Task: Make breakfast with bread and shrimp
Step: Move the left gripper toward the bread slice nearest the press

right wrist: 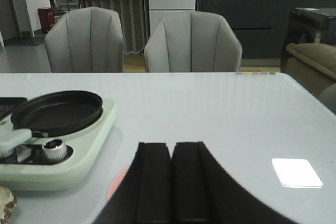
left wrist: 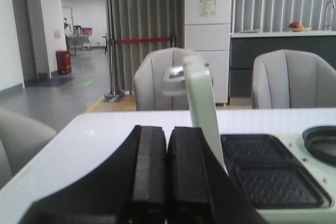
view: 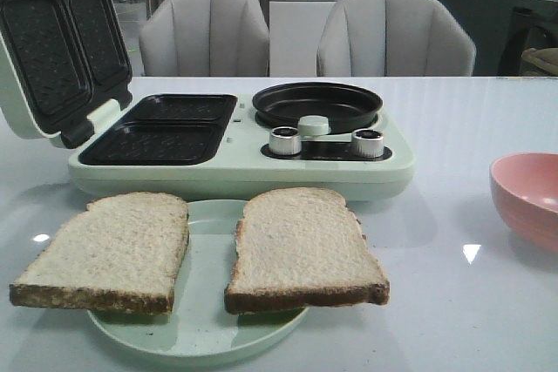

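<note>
Two slices of bread lie side by side on a pale green plate [view: 205,328] at the table's front, the left slice [view: 109,250] overhanging the rim and the right slice [view: 301,246] beside it. No shrimp shows in any view. Neither gripper appears in the front view. In the left wrist view my left gripper [left wrist: 167,129] is shut with nothing between its fingers, close to the raised lid [left wrist: 202,108] of the breakfast maker. My right gripper [right wrist: 172,146] is shut and empty too, held over the rim of a pink bowl [right wrist: 116,187].
The pale green breakfast maker [view: 235,172] stands behind the plate, its lid [view: 57,41] open at the left, twin dark grill plates [view: 161,128] bare, round black pan [view: 316,104] empty. The pink bowl [view: 527,193] sits at the right edge. Two grey chairs [view: 205,32] stand behind the table.
</note>
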Robot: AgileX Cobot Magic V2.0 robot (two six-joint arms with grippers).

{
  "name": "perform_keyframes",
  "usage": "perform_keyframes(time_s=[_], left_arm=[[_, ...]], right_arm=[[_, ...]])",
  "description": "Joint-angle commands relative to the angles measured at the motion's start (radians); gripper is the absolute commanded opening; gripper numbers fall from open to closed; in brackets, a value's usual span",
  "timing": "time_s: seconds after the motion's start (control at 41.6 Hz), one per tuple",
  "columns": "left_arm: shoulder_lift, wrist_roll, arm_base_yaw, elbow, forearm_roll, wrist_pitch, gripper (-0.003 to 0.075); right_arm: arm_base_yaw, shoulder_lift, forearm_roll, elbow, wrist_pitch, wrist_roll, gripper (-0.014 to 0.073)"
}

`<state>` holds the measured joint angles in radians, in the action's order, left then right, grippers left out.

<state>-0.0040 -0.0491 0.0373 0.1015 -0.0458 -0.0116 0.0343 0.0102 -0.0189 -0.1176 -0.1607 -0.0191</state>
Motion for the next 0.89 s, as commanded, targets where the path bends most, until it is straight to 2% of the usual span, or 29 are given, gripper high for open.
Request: perform_keyframes(time_s=[0.0,0.216,0.408,0.505,0.721,0.865], left_arm=[[0.025,0.009,0.007,0.131,-0.004,0.037,0.0101],[0.236,0.009,0.007,0.381,0.000,-0.132,0.0101],[0.444,0.009,0.007,0.574,0.000,-0.352,0.0101],[0.510,0.009,0.007,0.597,-0.002,-0.388,0.0101],[0.591,0.009,0.007,0.587,-0.006,-0.472,0.0101],[0.631,0.009,0.007,0.587,-0.006,-0.479,0.0101]], right_arm=[[0.000,0.010,-0.006,-0.113,0.018,0.004,0.0048],[0.000,-0.152,-0.006,-0.348,-0.128,0.004,0.0048],[0.000,-0.382,-0.006,-0.558,-0.309,0.004,0.0048],[0.000,-0.482,-0.006,-0.614,-0.382,0.004,0.0048],[0.000,-0.648,-0.006,-0.614,-0.449,0.004,0.0048],[0.000,-0.740,-0.006,-0.614,-0.481,0.004,0.0048]])
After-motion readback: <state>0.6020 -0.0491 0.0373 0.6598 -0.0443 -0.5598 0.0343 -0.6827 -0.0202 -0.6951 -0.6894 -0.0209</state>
